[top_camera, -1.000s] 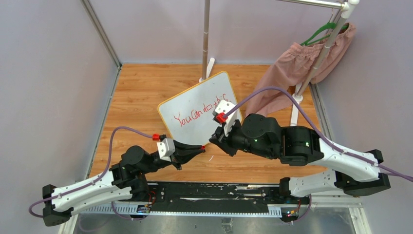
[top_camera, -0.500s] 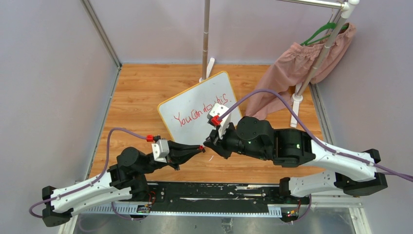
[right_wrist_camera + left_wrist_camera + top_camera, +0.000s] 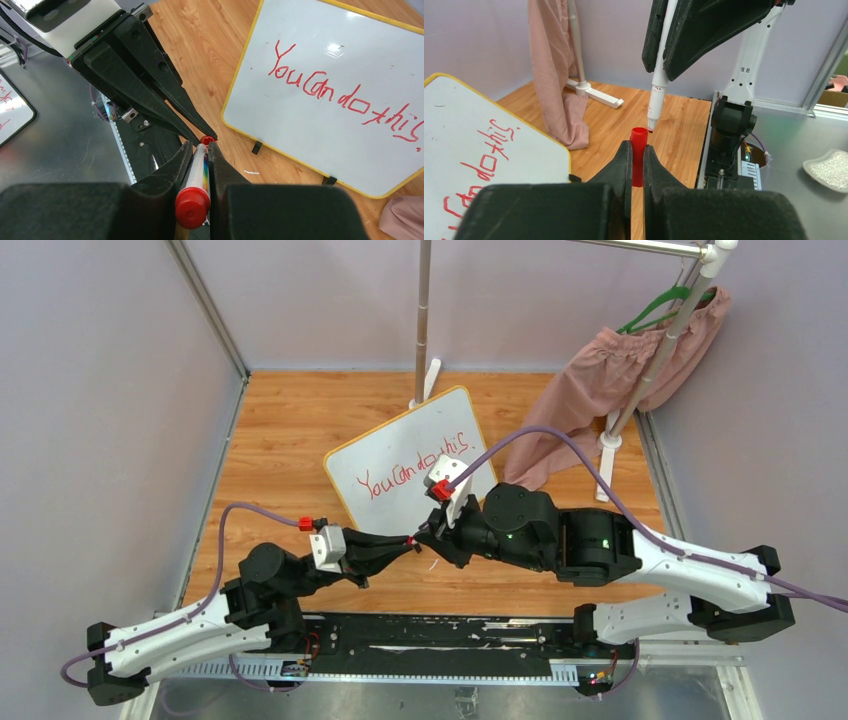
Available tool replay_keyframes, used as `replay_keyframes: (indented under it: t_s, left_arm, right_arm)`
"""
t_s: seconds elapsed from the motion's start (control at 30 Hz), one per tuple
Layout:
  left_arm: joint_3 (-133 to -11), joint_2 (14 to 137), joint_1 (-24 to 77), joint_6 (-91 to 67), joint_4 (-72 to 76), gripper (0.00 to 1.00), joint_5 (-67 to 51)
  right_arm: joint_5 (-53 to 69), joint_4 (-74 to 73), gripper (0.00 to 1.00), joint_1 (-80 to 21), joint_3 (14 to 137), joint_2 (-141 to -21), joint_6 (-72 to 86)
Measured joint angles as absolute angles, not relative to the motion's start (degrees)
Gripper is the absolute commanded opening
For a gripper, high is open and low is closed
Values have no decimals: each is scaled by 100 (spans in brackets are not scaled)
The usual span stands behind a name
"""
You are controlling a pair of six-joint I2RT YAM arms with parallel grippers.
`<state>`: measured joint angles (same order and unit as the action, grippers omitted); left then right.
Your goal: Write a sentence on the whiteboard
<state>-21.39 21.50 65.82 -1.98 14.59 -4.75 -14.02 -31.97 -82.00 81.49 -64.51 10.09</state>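
The wooden table (image 3: 300, 430) carries the whiteboard (image 3: 400, 455) toward its far middle, tilted, one corner near the pole base at the far edge; the sentence (image 3: 415, 470) "You can do this." runs slanted in red across it, its last letters now uncovered where the right arm hid them a second ago; the right gripper (image 3: 428, 537), clamped on a red marker (image 3: 196, 172), has drawn back toward the near edge; the left gripper (image 3: 408, 545), closed on the red cap (image 3: 638, 156), has edged left, and the marker tip now sits just at the cap's mouth.
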Motion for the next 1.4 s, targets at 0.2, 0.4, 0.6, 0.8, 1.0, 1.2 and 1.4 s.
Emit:
replay_keyframes:
  t_s: [0.2,0.4,0.6,0.8,1.0,1.2,1.4]
  left_arm:
    - [-2139,2147,6582,-198,1461,0,-471]
    - [-2139,2147,6582,-198,1461,0,-471]
    - [-2139,2145,6582,-198,1461,0,-471]
    - [-2139,2099,6582,-200,1468,0,-471]
    - [-2130,2075,6582,-204,1474,0,-473]
    - [-2108,2073,6584,-209,1481,0,-473]
    - [-2099,2067,6615,-209,1481,0,-473]
  right_arm:
    - [-1463,-3089,0,-8200,8123,-6414,1028]
    - [-1511,-3079,0,-8202,8106,-6366,1046]
    - [-1575,-2998,0,-8202,8049,-6302,1048]
    - [-1575,-2982,0,-8202,8034,-6305,1050]
    - [-1601,-2943,0,-8202,8023,-6316,1050]
    - [-1599,-2908,0,-8202,8012,-6320,1055]
    - [-1599,-2904,0,-8202,7996,-6320,1081]
